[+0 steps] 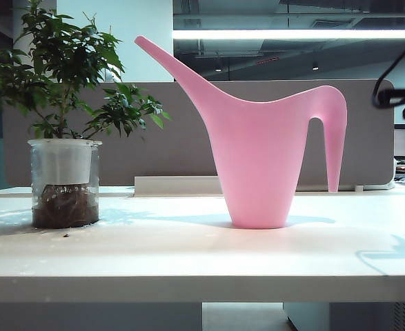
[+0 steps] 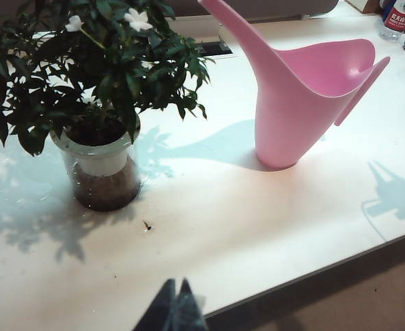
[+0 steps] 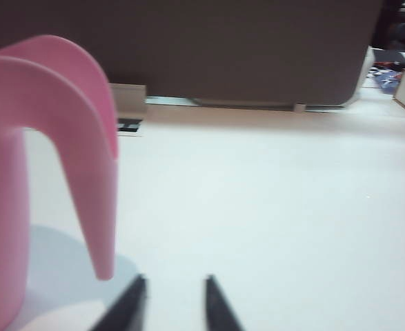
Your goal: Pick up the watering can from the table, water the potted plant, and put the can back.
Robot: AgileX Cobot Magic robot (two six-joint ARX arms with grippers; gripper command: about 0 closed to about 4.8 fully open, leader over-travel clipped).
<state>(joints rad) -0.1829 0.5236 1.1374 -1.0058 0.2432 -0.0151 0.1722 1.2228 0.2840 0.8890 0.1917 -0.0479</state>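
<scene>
While the left tool point(image 2: 174, 303) sits clenched, the parted right tool point(image 3: 174, 303) hovers beside the watering can point(image 3: 50, 172) handle.

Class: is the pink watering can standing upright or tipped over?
Upright: the watering can rests flat on its base on the table, spout angled upward, free of both grippers.

can point(image 1: 257, 158): plain pink
table point(image 1: 188, 248): white, pale front edge
plant point(image 2: 99, 62): dark green leaves, white flowers
pot point(image 1: 65, 183): clear, white inner band, brown soil
left gripper point(image 2: 174, 307): dark
right gripper point(image 3: 173, 303): black
</scene>
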